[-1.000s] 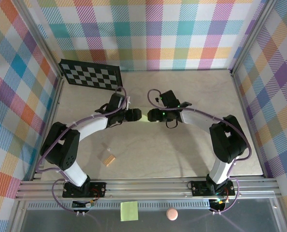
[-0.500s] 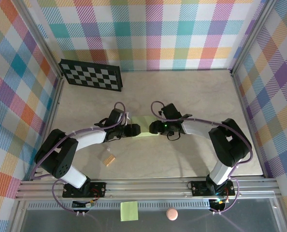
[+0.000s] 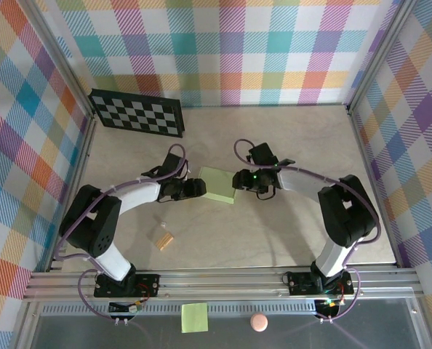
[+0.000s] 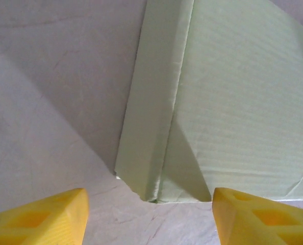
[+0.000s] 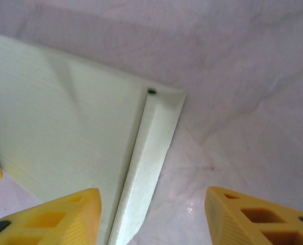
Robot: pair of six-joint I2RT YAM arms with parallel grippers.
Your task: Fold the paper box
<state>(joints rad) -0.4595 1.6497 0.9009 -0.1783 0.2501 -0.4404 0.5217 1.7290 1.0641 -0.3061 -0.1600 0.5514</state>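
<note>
probably a robotics lab, given its checkerboard (image 3: 136, 113) and aluminium frame (image 3: 223, 279).

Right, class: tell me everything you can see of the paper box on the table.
The paper box is pale lime-green thin card, faintly ribbed, lying flat on the table near its middle. It looks roughly rectangular, with a narrow flap creased and folded over along the edge facing each gripper. One corner carries a small dark mark. It lies between the open left gripper and the open right gripper; neither clamps it.
</note>
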